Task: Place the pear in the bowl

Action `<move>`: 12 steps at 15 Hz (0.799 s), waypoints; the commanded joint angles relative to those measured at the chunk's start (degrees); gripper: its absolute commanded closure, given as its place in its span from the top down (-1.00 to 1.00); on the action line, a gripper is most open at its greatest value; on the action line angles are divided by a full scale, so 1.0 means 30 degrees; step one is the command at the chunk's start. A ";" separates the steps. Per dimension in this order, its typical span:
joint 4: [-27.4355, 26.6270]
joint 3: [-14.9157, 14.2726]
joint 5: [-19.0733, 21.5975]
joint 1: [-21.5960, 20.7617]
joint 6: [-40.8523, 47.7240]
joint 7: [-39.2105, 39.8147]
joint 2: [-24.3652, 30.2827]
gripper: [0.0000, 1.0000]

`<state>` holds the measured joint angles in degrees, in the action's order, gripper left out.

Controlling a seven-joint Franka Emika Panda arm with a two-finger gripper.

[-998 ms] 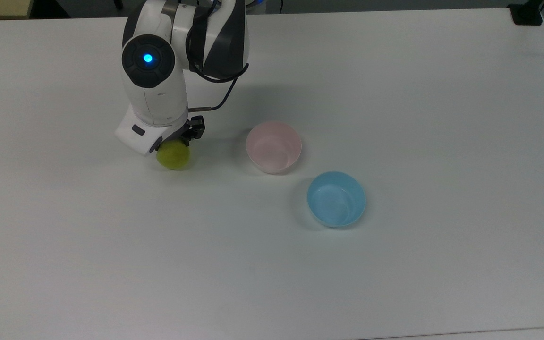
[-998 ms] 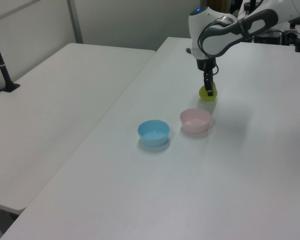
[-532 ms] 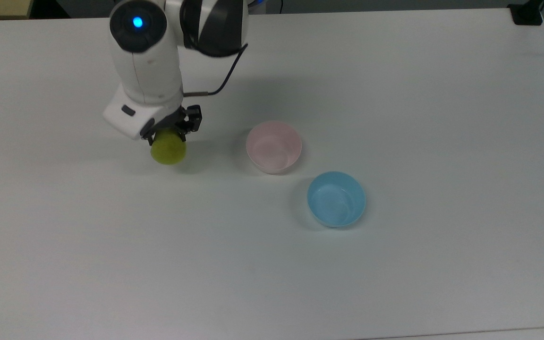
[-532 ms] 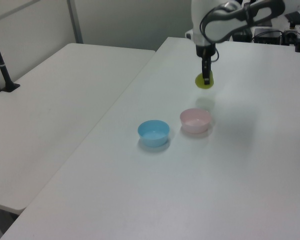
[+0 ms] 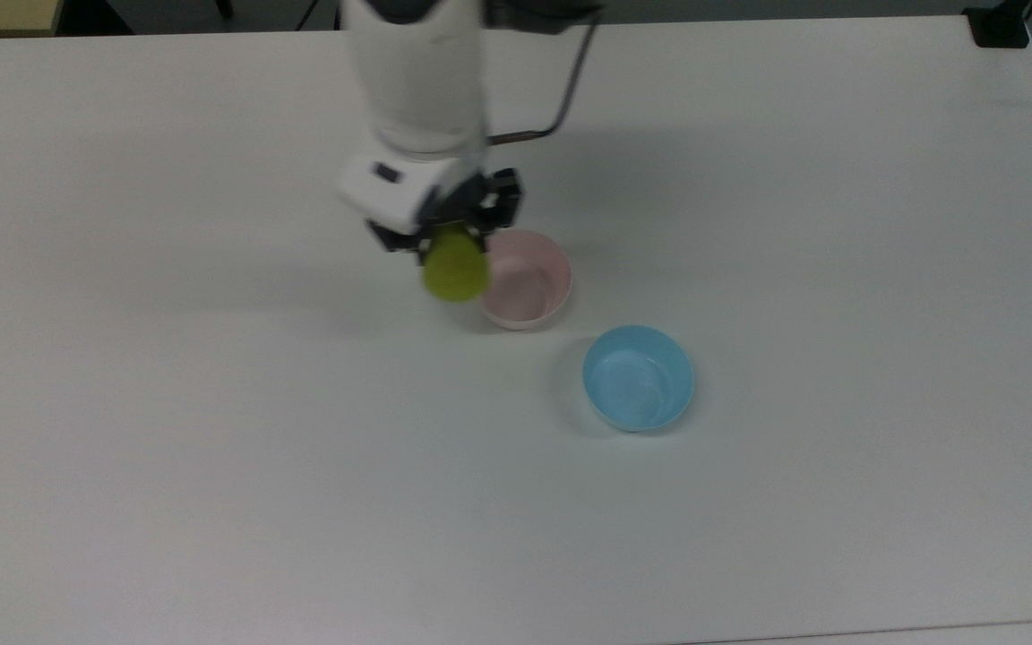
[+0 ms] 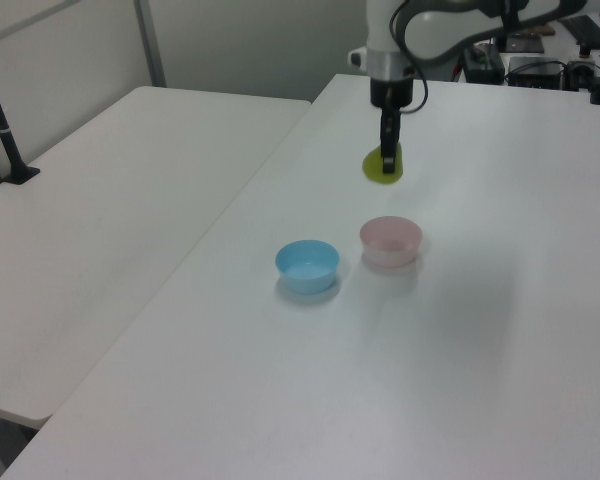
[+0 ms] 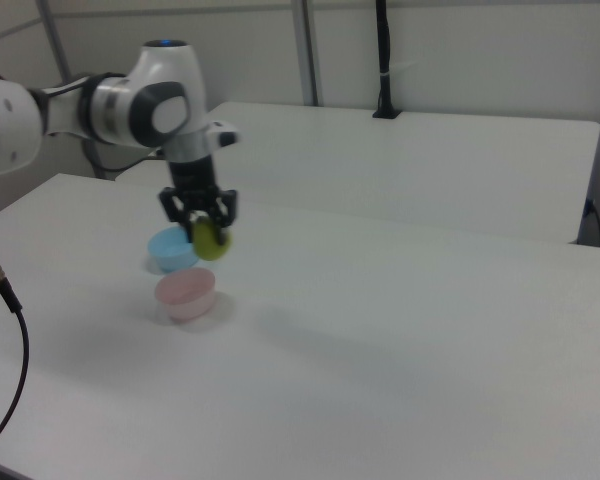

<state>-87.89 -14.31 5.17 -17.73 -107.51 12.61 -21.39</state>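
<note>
The small yellow-green pear (image 5: 455, 267) is held clamped in the black two-finger gripper (image 5: 447, 240) above the plain white tabletop (image 5: 211, 466), beside the smooth pale pink bowl (image 5: 529, 285); a second white table (image 6: 110, 190) is seen alongside.

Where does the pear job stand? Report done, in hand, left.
Done: the claw has gripped the pear and lifted it off the table. In hand: the pear hangs in the air near the pink bowl, clear in the right view. Left: centre it over the bowl, lower and release. The blue bowl stays unused.
</note>
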 commanded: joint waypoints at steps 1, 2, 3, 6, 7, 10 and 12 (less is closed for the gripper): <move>-0.0263 -0.0299 0.0241 -0.1937 0.0887 -0.1184 -0.0047 -0.06; -0.0438 -0.0299 0.0212 -0.2202 0.0858 -0.1330 -0.0222 -0.05; -0.0585 -0.0299 0.0096 -0.2350 0.0829 -0.1332 -0.0456 -0.05; -0.0965 -0.0299 -0.0022 -0.2410 0.0683 -0.1274 -0.0926 0.02; -0.1054 -0.0270 -0.0081 -0.2410 0.0595 -0.1215 -0.1043 0.05; -0.1317 -0.0212 -0.0316 -0.2323 0.0594 -0.1098 -0.1220 0.36; -0.1348 -0.0095 -0.0316 -0.2205 0.0594 -0.1214 -0.1249 1.00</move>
<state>-90.78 -14.40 4.93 -24.20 -105.79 8.93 -26.09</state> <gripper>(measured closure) 0.330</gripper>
